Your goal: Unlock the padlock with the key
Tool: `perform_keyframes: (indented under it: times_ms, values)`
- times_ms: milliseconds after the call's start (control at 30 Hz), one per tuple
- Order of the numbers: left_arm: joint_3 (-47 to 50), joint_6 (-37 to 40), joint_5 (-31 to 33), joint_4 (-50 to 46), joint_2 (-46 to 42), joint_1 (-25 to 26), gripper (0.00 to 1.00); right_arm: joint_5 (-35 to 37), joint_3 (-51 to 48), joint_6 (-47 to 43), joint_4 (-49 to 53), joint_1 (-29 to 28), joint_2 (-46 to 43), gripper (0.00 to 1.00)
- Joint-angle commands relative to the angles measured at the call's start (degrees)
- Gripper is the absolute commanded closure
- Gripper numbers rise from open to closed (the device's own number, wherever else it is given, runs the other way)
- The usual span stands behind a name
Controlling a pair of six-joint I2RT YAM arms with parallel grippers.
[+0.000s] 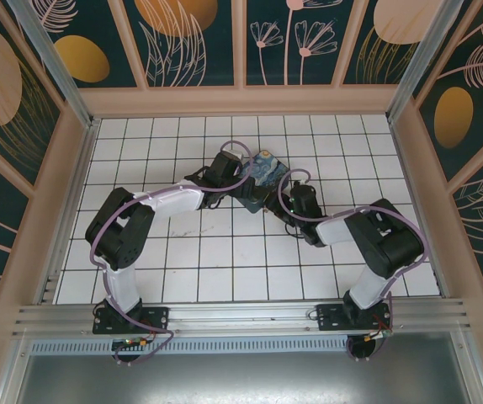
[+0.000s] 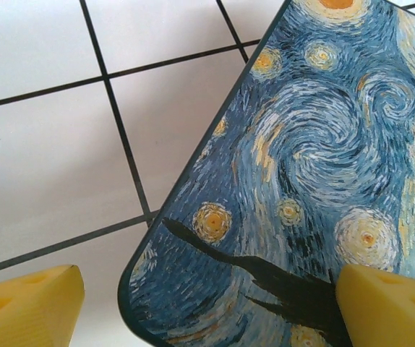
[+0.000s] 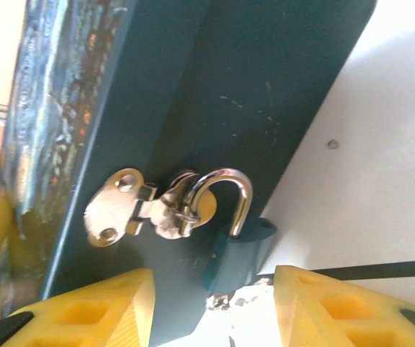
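A white tiled table [image 1: 183,261] holds two arms that meet at a blue painted tin box [image 1: 265,168] near the centre; the left arm [image 1: 124,227] reaches in from the left and the right arm [image 1: 384,240] from the right.

The left gripper [image 2: 207,289] has its yellow fingers spread wide over one rounded corner of the swirling-sky lid; one finger sits above the lid, the other above bare tile; it clasps nothing.

The right gripper [image 3: 213,278] faces the box's dark side wall, fingers apart; the padlock [image 3: 240,249] hangs just above the gap between them, untouched. Its silver shackle loops through a silver hasp [image 3: 121,206] on the wall; whether it is latched cannot be told.

A small pale glint at the body's lower end may be the key [image 3: 219,298]; it is too blurred to be sure.

The padlock looks light, rigid and smooth; it would likely swing on its shackle when nudged, so pinching the flat faces of the teal body seems the steadiest hold. The key looks thin, stiff and easy to twist out of soft pads; its wide end is the place to grip.

The right wrist view alone gives hasp, shackle and lock; the left wrist view gives the lid; the top view gives both arms' placement, with the lock too small to make out.
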State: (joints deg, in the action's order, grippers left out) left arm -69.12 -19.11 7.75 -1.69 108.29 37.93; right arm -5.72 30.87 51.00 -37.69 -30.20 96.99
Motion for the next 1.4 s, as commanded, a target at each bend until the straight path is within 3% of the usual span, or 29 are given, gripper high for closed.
perform_keyframes:
  times_ms: [0,367,500,700,1067,1367]
  values:
    - [2.4,1.7,1.3,-11.5,4.4,-0.6,0.10,4.7,2.1,-3.1,4.9,-0.8,1.5,0.55]
    - [2.2,1.9,1.1,-11.4,4.8,-0.6,0.11,5.7,6.0,-2.9,6.3,-0.8,5.5,0.61]
    - [2.1,1.9,1.0,-11.4,5.0,-0.6,0.11,6.3,7.1,-2.2,7.9,-0.8,6.5,0.71]
    - [1.9,2.0,1.2,-11.6,5.3,-0.6,0.11,6.3,6.8,-1.8,8.9,-0.8,6.3,1.00]
    - [2.3,2.4,0.8,-11.8,6.4,-0.5,0.17,7.7,8.3,2.2,7.9,1.2,4.8,1.00]
    - [1.7,2.5,0.4,-12.4,7.5,-0.5,0.20,14.0,19.5,1.3,24.9,4.6,5.2,1.00]
